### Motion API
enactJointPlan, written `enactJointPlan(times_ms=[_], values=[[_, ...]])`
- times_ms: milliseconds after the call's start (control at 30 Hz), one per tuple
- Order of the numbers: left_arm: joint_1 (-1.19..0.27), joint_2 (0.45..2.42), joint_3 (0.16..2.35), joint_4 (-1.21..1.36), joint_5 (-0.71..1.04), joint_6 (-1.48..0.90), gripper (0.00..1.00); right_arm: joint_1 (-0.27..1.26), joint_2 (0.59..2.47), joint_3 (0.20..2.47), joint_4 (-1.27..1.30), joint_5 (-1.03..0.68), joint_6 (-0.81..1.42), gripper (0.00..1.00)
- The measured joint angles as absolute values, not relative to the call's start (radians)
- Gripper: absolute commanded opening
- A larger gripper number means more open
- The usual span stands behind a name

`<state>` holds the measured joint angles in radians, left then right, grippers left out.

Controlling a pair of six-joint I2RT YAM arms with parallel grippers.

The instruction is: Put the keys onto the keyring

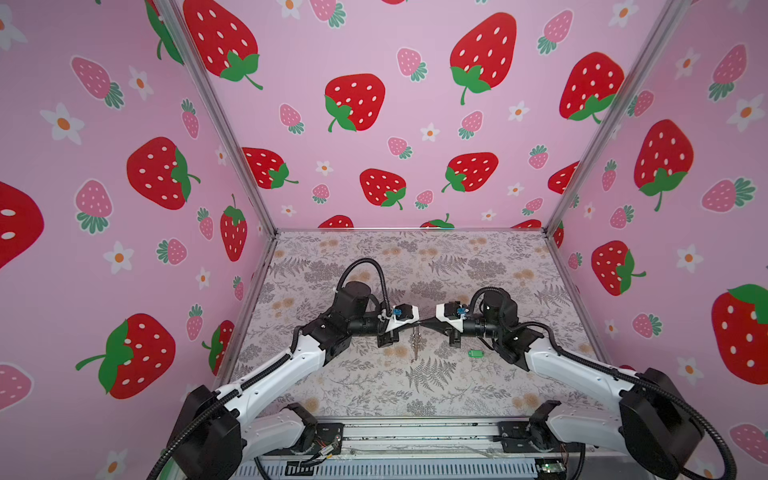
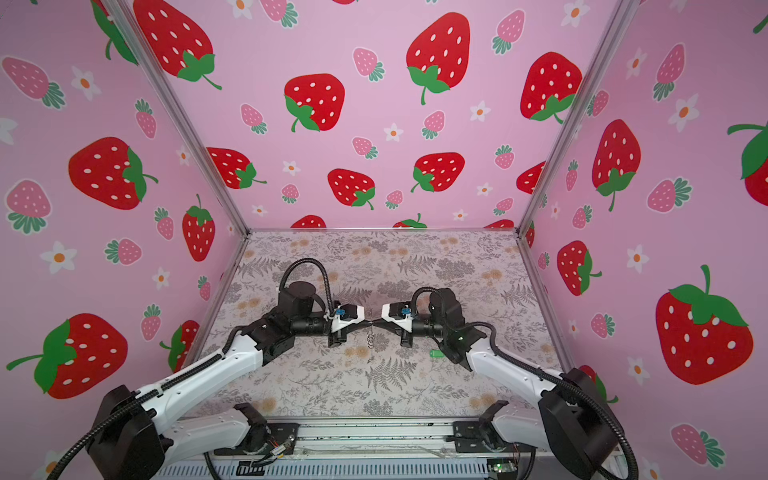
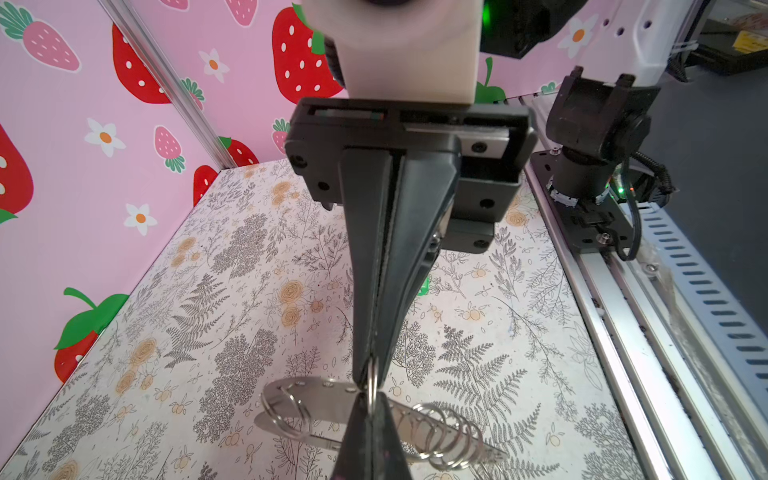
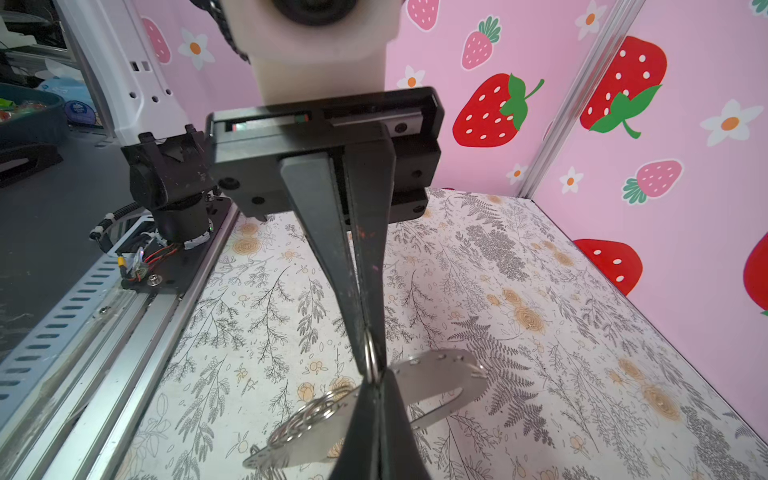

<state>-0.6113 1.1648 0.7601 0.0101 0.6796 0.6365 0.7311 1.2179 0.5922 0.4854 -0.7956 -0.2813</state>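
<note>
Altogether the scene counts one keyring [image 1: 415, 341], one bright green key tag [image 1: 476, 353] and two grippers. The keyring is a flat, curved, grey strip carrying a single ring [image 3: 286, 415] at one end, a bunched cluster of rings [image 3: 449, 434] towards the other, too overlapped to count, and one small ring [image 3: 372, 380] on its edge between them. In both top views it hangs down from that small ring over the floral table [image 1: 374, 395].

The left gripper [image 1: 417, 323] and the right gripper [image 1: 424, 322] meet tip to tip right at the top of the keyring. Each is clenched on that same small ring from opposite sides, their jaws pressed together with only the wire between them, as both wrist views show.

The key tag lies flat on the table on the right arm's side of the keyring, well apart from it and lower than the gripper tips; neither gripper touches it. It sits just beside the right arm's dark wrist joint
</note>
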Motion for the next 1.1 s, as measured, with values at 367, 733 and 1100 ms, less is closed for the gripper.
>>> enactJointPlan(times_ms=[367,733,1100], values=[[-0.642,1.122,0.788,-0.141,0.418,0.728,0.35,0.731,1.222,0.714,0.236,-0.714,-0.335,0.00],[-0.719,1.096,0.830,-0.149,0.262,0.763,0.29,0.731,1.262,0.774,0.076,-0.672,-0.362,0.00],[-0.734,1.151,0.862,-0.147,0.292,0.758,0.23,0.731,1.266,0.786,0.051,-0.670,-0.363,0.00]])
